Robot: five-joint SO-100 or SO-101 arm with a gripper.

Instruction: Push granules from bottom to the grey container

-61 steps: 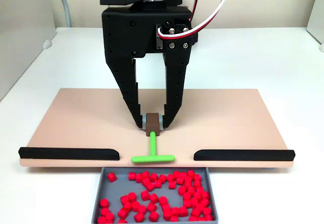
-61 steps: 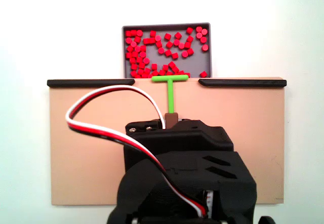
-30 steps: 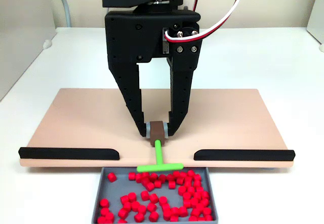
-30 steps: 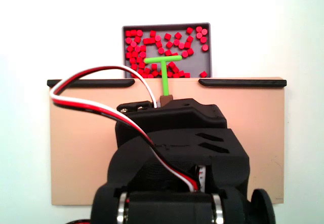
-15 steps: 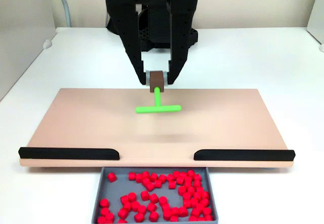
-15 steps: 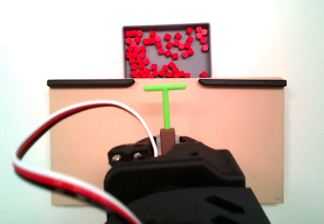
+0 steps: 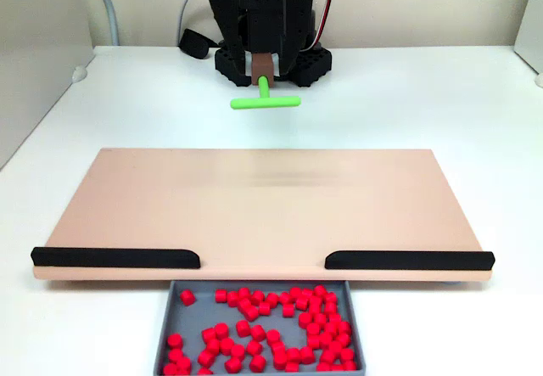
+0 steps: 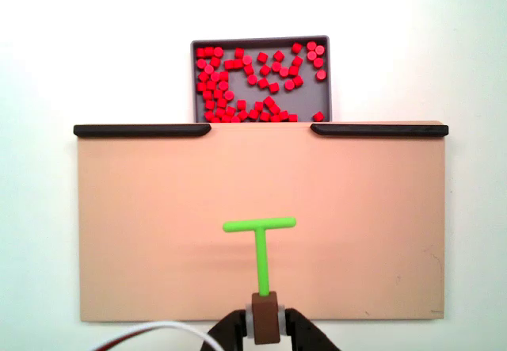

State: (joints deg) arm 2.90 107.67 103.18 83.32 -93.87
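Many red granules lie inside the grey container, which sits against the gap between the black strips of the tan board. No granules lie on the board. My black gripper is shut on the brown handle of the green T-shaped tool. The tool hangs over the board's end farthest from the container, its bar facing the container.
Two black strips line the board's edge next to the container, with a gap between them. The arm's base stands beyond the board on the white table. A red, white and black cable trails from the arm.
The gripper has pulled back with the T tool from over the container to the board's opposite end and lifted. The granules and the container have not moved.
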